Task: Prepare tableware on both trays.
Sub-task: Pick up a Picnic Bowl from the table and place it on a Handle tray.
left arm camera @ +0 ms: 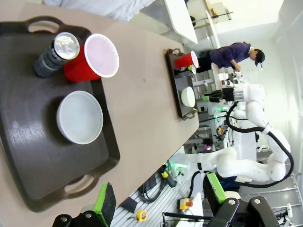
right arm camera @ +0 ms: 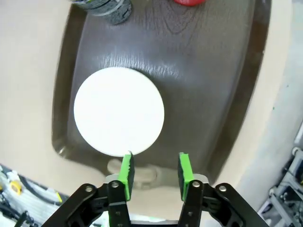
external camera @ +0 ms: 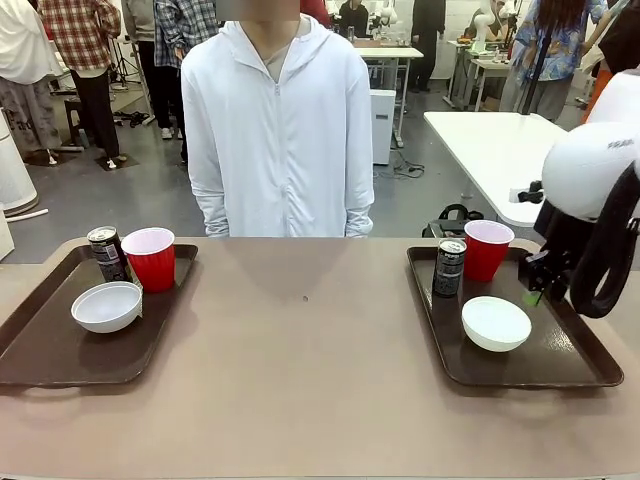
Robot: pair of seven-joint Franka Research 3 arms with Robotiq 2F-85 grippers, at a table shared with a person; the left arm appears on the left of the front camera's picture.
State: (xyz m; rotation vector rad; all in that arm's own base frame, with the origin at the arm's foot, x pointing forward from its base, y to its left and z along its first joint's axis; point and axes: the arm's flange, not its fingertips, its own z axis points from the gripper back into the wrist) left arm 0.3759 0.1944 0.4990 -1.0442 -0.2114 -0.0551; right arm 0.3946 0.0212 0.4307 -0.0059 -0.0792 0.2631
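Note:
On the left tray (external camera: 40, 350) stand a black can (external camera: 105, 252), a red cup (external camera: 150, 258) and a white bowl (external camera: 107, 306). The right tray (external camera: 560, 365) holds a second can (external camera: 449, 267), red cup (external camera: 486, 249) and bowl (external camera: 496, 323). My right gripper (external camera: 535, 290) hangs above that tray's right side. In its wrist view the right gripper (right arm camera: 155, 168) is open and holds nothing, its left pad just off the bowl (right arm camera: 118, 111) rim. My left gripper (left arm camera: 160, 196) is wide open, raised off the near edge of the left tray (left arm camera: 28, 156), looking down on bowl (left arm camera: 79, 117), cup (left arm camera: 92, 57) and can (left arm camera: 57, 53).
A person in a white hooded jacket (external camera: 277, 130) stands at the table's far edge, between the trays. The bare tan tabletop (external camera: 300, 340) lies between the two trays. Another white table (external camera: 495, 150) stands behind at the right.

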